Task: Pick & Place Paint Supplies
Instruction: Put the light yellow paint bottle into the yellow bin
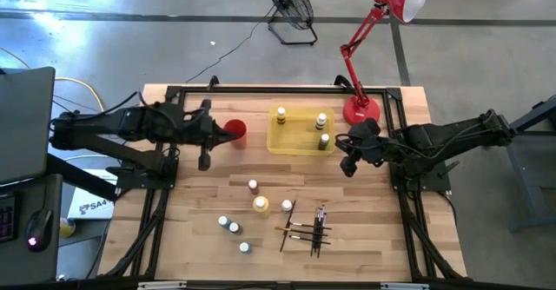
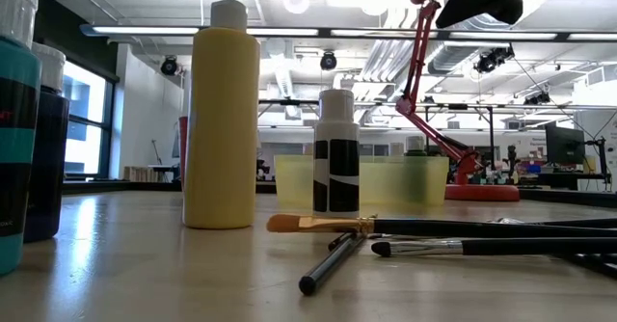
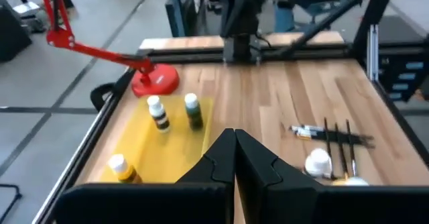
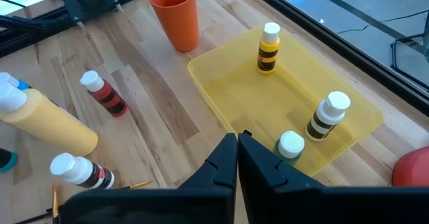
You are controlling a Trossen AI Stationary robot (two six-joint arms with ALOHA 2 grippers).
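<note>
Spanning the frame, pale wooden tabletop (image 1: 191,238); translucent yellow plastic tray (image 1: 295,134) holds three small white-capped paint bottles (image 1: 323,121). More bottles (image 1: 261,205) and thin dark-handled paintbrushes (image 1: 308,227) lie loose nearer the front. Left gripper (image 1: 205,161), right gripper (image 1: 347,168): fingers together, empty.

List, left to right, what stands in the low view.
Teal-and-black bottle at the edge → tall yellow bottle with white cap → small black-and-white bottle → translucent yellow tray → red lamp base.
</note>
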